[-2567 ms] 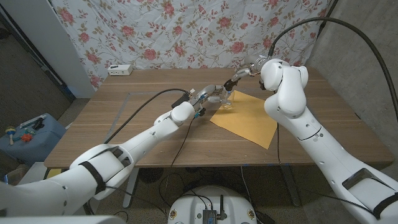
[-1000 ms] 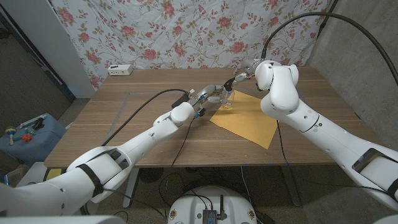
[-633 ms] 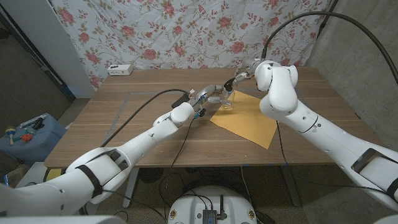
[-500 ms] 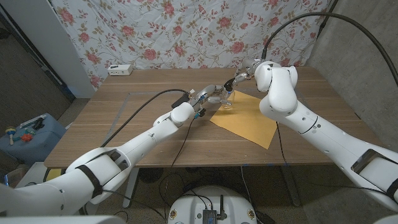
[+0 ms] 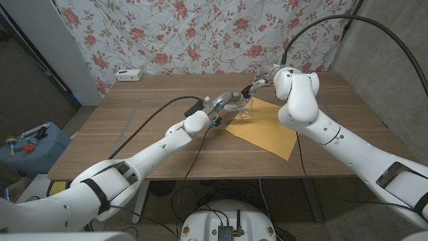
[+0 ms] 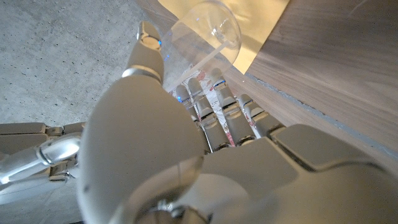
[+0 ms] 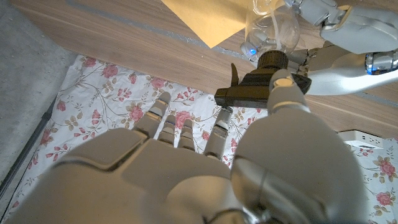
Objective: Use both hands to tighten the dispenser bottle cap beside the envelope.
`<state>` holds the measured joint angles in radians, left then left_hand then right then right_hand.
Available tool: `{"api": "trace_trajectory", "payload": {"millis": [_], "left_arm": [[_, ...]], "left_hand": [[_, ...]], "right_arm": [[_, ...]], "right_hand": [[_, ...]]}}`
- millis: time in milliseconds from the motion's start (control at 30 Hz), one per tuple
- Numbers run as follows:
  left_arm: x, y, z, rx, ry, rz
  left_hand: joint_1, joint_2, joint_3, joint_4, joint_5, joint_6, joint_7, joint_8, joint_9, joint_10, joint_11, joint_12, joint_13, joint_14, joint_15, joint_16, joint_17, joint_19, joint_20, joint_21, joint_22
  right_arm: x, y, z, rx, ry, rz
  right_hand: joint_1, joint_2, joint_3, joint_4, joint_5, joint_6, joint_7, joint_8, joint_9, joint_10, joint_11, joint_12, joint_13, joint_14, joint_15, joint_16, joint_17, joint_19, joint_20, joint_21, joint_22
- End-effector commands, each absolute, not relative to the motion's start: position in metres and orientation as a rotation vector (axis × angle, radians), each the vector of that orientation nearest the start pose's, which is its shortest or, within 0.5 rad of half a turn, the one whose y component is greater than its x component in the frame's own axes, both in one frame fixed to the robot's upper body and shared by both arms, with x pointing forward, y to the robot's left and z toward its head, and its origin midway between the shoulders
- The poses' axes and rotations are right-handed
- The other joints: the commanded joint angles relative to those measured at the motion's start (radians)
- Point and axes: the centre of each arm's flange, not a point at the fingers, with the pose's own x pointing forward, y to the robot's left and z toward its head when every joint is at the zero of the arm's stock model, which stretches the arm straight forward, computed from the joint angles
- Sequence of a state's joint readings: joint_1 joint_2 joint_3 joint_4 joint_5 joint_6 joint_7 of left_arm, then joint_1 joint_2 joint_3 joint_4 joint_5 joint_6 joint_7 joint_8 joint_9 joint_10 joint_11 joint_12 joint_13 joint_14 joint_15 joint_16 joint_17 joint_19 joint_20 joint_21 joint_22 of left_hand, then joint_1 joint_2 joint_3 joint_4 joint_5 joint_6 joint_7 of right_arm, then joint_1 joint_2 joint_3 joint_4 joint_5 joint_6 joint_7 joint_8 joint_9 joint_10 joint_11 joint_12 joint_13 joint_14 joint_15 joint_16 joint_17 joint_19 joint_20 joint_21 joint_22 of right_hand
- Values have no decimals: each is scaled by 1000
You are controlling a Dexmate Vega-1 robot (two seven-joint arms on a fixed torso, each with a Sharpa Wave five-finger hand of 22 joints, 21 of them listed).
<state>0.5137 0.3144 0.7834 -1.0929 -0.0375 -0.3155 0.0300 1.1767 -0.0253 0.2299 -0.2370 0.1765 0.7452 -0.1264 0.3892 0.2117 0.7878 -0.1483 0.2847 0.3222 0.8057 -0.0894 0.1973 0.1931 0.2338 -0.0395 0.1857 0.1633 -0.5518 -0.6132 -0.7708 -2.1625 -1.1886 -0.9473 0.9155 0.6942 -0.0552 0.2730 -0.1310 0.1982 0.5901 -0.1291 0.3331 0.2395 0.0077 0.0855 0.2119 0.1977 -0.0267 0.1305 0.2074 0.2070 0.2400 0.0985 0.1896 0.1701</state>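
1. The dispenser bottle (image 7: 272, 30) is clear and rounded, standing at the far corner of the envelope (image 5: 264, 125), a bit right of the bench's middle and toward the back.
2. Its cap (image 7: 261, 87) is black, with a flat pump head and a spout sticking off to one side (easiest to see from the right wrist view).
3. The right hand (image 7: 205, 168) is up at the cap: thumb pressed on the pump head and at least one finger against the underside of it, so it's pinching the cap.
4. The left hand (image 6: 186, 155) is wrapped around the clear bottle body, thumb on one side and the other fingers curled around the other, gripping it.
5. From the head view both hands meet at the bottle (image 5: 245, 107), left hand (image 5: 224, 102) coming in low, right hand (image 5: 259, 82) from just behind it.
6. The envelope is a yellow-tan one lying flat on the wooden bench (image 5: 134, 144).
7. Further out: a white power strip (image 5: 129, 75) at the bench's back left corner, and a floral cloth (image 5: 200, 33) hanging behind.
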Motion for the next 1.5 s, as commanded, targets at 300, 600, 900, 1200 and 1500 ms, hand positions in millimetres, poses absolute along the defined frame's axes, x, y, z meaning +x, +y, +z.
{"api": "trace_trajectory", "payload": {"millis": [300,600,900,1200,1500], "left_arm": [[667,70,3,657,-728,-452],[664,70,2,655,-733,-451],[660,71,-1,655,-734,-451],[658,73,-4,650,-731,-444],[658,75,-6,645,-728,-441]], "left_hand": [[-97,122,89,84,6,144,33,7,4,74,-16,4,229,14,-88,10,4,8,-80,-3,1],[-97,122,89,84,6,145,32,7,4,75,-19,4,229,14,-88,9,4,8,-79,-3,1],[-97,121,89,84,6,144,33,7,4,76,-19,4,229,14,-88,10,4,8,-78,-3,2],[-97,121,89,84,6,145,34,7,4,76,-18,3,229,15,-86,10,3,8,-78,-3,2],[-96,121,89,84,6,146,33,7,4,75,-19,3,229,15,-87,10,4,8,-77,-3,2]], "right_arm": [[504,-140,117,-1489,-210,-170],[502,-136,115,-1493,-205,-202],[499,-133,114,-1495,-193,-227],[496,-127,114,-1509,-163,-255],[496,-122,114,-1534,-140,-299]], "right_hand": [[-26,-1,3,6,2,126,4,42,-5,87,18,20,2,41,-3,13,1,25,-1,9,1],[-31,-1,7,2,3,202,7,60,-14,146,15,30,-1,76,-11,19,-2,40,-2,9,1],[-39,-1,9,2,3,254,24,69,-23,193,10,35,-2,109,-17,25,-4,53,-4,10,1],[-57,-1,7,7,2,313,36,82,-29,237,8,40,-3,147,-23,33,-3,66,-4,11,1],[-98,2,-2,20,1,411,44,103,-37,295,-1,43,-4,191,-38,40,-4,87,-10,12,1]]}}
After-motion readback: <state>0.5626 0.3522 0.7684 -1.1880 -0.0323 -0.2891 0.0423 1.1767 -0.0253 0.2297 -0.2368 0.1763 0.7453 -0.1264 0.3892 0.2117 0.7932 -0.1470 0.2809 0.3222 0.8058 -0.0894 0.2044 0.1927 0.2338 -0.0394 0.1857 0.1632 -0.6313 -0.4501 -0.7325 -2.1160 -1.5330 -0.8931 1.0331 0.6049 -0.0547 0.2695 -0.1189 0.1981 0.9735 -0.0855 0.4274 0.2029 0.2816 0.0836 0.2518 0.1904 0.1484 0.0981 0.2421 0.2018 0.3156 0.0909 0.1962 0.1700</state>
